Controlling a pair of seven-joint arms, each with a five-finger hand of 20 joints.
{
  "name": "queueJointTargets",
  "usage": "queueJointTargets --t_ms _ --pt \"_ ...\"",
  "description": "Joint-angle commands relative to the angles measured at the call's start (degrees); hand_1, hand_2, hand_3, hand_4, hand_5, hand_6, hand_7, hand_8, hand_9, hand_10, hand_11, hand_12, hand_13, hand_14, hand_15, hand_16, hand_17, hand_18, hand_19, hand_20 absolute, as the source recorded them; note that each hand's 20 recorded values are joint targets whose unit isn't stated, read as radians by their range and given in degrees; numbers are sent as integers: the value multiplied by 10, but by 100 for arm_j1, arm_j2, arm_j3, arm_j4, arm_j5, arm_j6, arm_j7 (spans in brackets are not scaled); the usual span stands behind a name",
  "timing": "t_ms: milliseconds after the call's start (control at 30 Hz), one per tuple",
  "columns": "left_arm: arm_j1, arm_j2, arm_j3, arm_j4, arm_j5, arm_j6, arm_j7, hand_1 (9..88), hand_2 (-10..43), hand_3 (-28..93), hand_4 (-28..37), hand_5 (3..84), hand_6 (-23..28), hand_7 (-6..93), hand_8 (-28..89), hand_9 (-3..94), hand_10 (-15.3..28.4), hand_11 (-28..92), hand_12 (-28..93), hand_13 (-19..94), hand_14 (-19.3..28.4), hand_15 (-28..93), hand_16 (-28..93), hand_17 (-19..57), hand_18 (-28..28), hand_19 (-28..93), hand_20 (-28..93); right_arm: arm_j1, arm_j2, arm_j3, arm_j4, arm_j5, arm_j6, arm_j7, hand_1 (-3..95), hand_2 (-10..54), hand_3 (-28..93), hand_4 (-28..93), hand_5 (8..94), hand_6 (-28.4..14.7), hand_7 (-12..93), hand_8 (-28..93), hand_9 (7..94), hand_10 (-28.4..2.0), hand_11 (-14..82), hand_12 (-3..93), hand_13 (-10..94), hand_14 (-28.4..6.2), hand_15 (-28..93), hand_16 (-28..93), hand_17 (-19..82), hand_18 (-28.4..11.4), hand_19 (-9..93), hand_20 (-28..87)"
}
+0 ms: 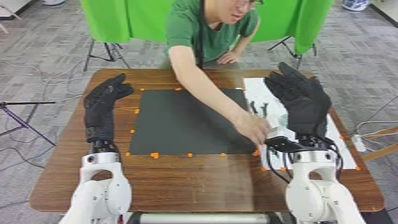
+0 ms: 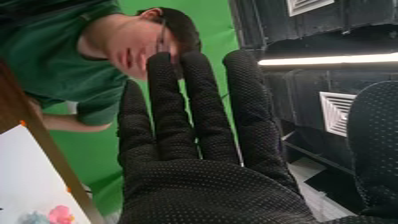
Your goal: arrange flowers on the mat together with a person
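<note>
While the flowers (image 2: 60, 215) lie on the white sheet (image 1: 256, 89) near the table's (image 1: 195, 182) right edge, a person's hand (image 1: 251, 128) is beside the dark mat (image 1: 182, 120). The right hand (image 1: 305, 102) is wide and empty, the left hand (image 1: 100, 107) nearly closed. The flowers are probably light, their heads soft and easily crushed; a gentle pinch midway along the stiffer stem should suit.

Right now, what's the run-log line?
black-gloved left hand: nearly closed | black-gloved right hand: fingers straight, above white paper sheet | person's hand: by square dark mat | pink flower: on sheet
</note>
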Motion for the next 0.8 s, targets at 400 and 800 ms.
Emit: queueJointTargets --t_ms 400,800 --pt "143 -74 -137 -38 51 -65 -210 273 -6 660 -189 527 39 189 -61 523 136 272 169 407 182 413 13 47 146 233 269 -19 5 -60 -5 -30 47 14 116 41 704 -139 541 -15 124 -78 539 -158 74 195 433 -160 132 279 199 -157 71 307" --pt "251 -194 -453 -167 1078 -903 -928 295 -29 631 -171 502 42 165 -53 491 133 242 169 382 180 324 32 23 160 208 244 -41 12 -79 -1 -37 43 40 116 40 705 -139 542 -15 124 -78 539 -158 74 196 432 -159 131 278 199 -157 71 308"
